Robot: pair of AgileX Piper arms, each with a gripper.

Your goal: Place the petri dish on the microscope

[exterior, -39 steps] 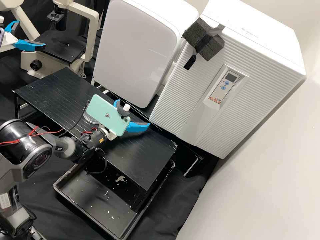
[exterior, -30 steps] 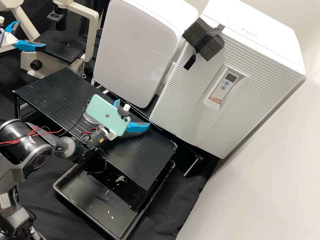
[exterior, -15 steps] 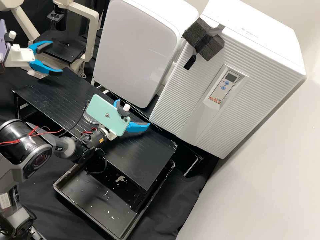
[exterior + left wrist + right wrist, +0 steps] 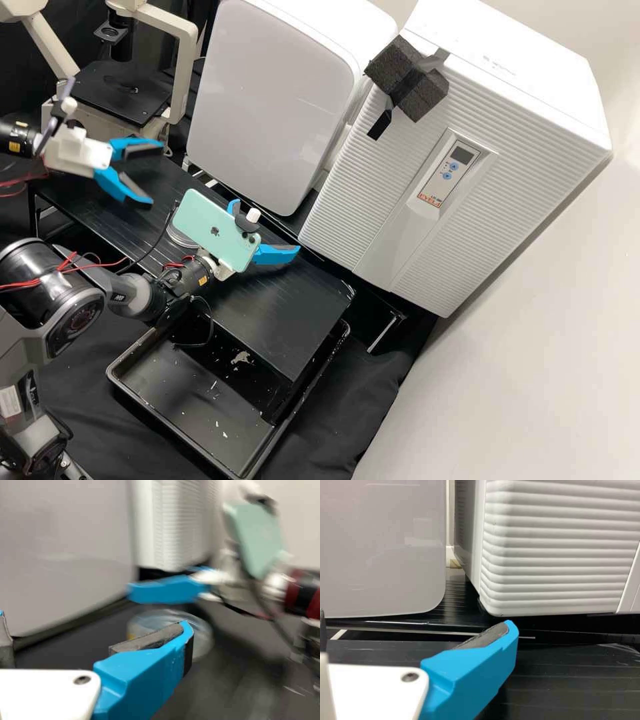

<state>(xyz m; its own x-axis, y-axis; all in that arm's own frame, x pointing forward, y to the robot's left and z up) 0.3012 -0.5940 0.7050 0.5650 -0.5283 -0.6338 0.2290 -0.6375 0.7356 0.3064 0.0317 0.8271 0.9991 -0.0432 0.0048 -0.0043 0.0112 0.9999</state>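
- While its two blue fingers stand spread with a gap between them, the left tool point(image 4: 155, 172) hangs above the tabletop point(image 4: 287, 333), on the microscope side of the petri dish.
- The right tool point(image 4: 270, 225) is spread too, over the tabletop near the petri dish, on the opposite side from the left tool.
- A green phone point(image 4: 217, 230) mounted on the right arm hides part of the petri dish in the high view.
- The petri dish point(image 4: 202, 639), round and clear, lies on the black tabletop; in the left wrist view a finger of the left tool overlaps it.
- The microscope point(image 4: 185, 73), with its flat black stage point(image 4: 120, 100), stands well apart from the petri dish, farther back and to the left in the high view.
- Behind the petri dish is a smooth white appliance point(image 4: 273, 107).
- A ribbed white cabinet point(image 4: 513, 147), with dark foam point(image 4: 407, 77) taped to it, stands back and to the right of the petri dish.
- A black tray point(image 4: 193, 400) sits nearer the high camera than the petri dish, partly under the tabletop.
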